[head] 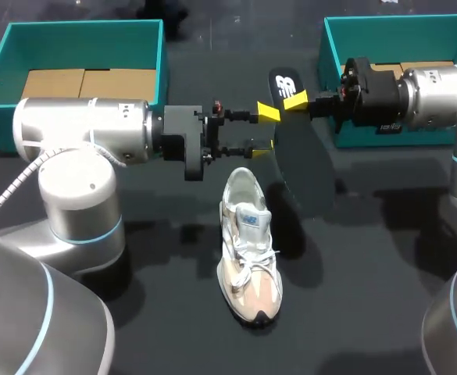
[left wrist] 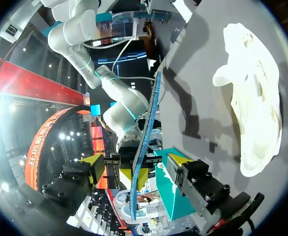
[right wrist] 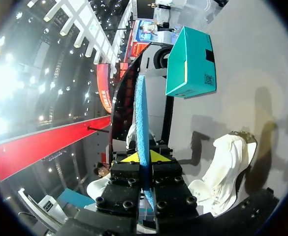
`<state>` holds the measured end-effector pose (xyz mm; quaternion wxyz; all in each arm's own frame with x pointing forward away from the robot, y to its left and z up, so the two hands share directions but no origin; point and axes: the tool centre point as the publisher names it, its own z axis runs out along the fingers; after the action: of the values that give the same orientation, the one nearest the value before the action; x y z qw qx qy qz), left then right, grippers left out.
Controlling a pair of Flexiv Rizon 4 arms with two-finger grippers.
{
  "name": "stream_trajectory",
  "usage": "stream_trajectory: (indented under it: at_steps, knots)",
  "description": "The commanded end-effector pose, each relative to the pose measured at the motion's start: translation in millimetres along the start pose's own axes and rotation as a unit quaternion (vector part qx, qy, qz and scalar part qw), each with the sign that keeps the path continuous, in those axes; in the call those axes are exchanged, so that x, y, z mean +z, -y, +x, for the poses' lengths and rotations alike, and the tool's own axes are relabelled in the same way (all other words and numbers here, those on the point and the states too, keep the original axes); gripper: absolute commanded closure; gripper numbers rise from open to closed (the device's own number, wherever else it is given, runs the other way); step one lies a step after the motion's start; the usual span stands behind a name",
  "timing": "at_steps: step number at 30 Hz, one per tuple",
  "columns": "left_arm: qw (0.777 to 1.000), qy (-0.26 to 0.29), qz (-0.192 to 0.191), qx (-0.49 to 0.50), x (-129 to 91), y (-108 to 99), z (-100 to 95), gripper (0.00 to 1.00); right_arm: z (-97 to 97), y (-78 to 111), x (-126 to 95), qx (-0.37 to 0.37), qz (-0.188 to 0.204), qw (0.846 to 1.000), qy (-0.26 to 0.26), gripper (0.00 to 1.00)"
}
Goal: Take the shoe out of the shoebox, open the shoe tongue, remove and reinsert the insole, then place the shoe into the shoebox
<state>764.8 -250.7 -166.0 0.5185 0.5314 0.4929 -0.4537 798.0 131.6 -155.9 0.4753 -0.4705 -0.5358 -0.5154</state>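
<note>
Shoe (head: 248, 250) lies upright on the table (head: 369, 312) near its middle, toe toward 6 o'clock, heel toward 12, laces up. Just past the heel, the left gripper (head: 264, 130) comes in from 9 o'clock with its jaws spread wide. In the left wrist view the insole (left wrist: 144, 147) stands edge-on in the gap between them, and neither finger (left wrist: 92, 164) touches it. From 3 o'clock the right gripper (head: 293, 100) meets it. Its jaws are closed tight on the insole near the heel end, and it holds the dark insole roughly flat above the table, with the long end hanging toward 5 o'clock beside the shoe. The right wrist view shows the blue edge pinched between both yellow tips. Farther back, the left box (head: 80, 31) sits at 10 o'clock and the right box (head: 369, 27) at 2 o'clock, both teal and open. The right arm's wrist crosses the front of the right box.
</note>
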Motion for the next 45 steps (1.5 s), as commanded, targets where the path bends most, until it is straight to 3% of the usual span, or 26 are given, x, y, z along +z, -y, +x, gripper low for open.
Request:
stream_trajectory:
  at_steps: [1, 4, 7, 15, 23, 28, 35, 37, 39, 45]
  knots:
    - [1.0, 0.004, -0.008, 0.003, 10.6, 0.3, 5.4, 0.46, -3.3, -1.0, 7.3, 0.018, 0.001, 1.0, 0.001, 1.0]
    - [1.0, 0.004, -0.009, 0.004, 13.9, -1.1, 8.4, 0.43, -5.1, 0.0, 9.3, 0.031, 0.001, 1.0, 0.001, 1.0]
    - [1.0, 0.003, -0.011, 0.006, 16.3, -2.0, 10.1, 0.51, -5.8, 0.4, 10.3, 0.039, -0.001, 0.999, 0.001, 1.0]
    - [1.0, 0.006, -0.014, 0.01, 20.5, -3.1, 10.1, 0.52, -8.1, 0.3, 12.2, 0.055, -0.001, 0.998, 0.005, 1.0]
    - [1.0, 0.0, -0.025, 0.018, 25.1, -2.0, 12.3, 0.64, -9.6, 1.1, 14.7, 0.059, -0.003, 0.998, 0.002, 1.0]
    - [0.999, -0.002, -0.036, 0.019, 25.8, -2.3, 13.8, 0.76, -10.1, 2.1, 15.5, 0.061, -0.005, 0.998, 0.001, 1.0]
    - [0.999, -0.004, -0.042, 0.023, 28.5, -0.1, 15.0, 0.72, -10.6, 3.0, 15.8, 0.064, -0.01, 0.998, 0.002, 1.0]
    - [0.999, -0.005, -0.044, 0.024, 29.2, 0.2, 15.2, 0.82, -10.8, 3.4, 16.3, 0.065, -0.011, 0.998, 0.001, 1.0]
    - [0.999, -0.006, -0.046, 0.025, 29.6, 0.2, 15.4, 1.0, -11.0, 3.8, 16.8, 0.065, -0.011, 0.998, 0.0, 1.0]
    - [0.999, -0.007, -0.045, 0.028, 29.6, 2.7, 15.1, 1.0, -12.2, 5.7, 16.7, 0.065, -0.011, 0.998, -0.002, 1.0]
